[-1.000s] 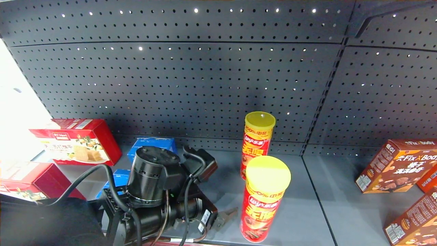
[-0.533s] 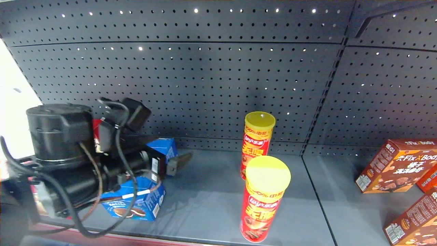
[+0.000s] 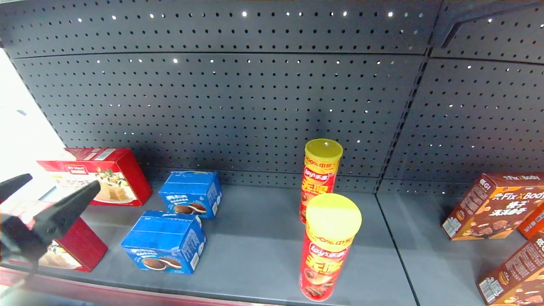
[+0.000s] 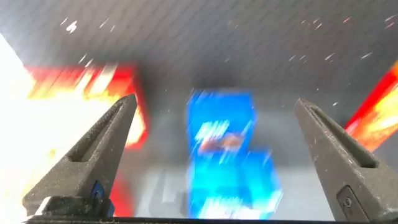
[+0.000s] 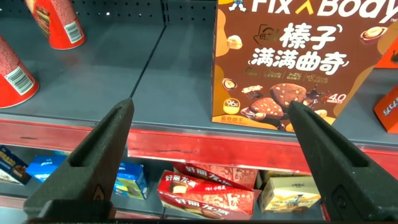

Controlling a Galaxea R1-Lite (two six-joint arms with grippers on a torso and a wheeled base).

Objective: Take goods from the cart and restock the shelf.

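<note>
The left end effector (image 3: 63, 180) hangs at the near left edge of the dark grey metal shelf (image 3: 263, 250), fingers spread wide and holding nothing. To its right on the shelf stand a near blue cardboard cookie box (image 3: 163, 240) and a far blue cardboard cookie box (image 3: 191, 199), one behind the other. Further right stand two red crisp tubes with yellow lids (image 3: 329, 246). The right end effector (image 5: 210, 104), also spread, faces a brown cardboard biscuit box (image 5: 292, 62).

Blue boxes (image 4: 221, 130) a blur in the left wrist view; lower brown box (image 3: 516, 274) partly off the head view's edge.
</note>
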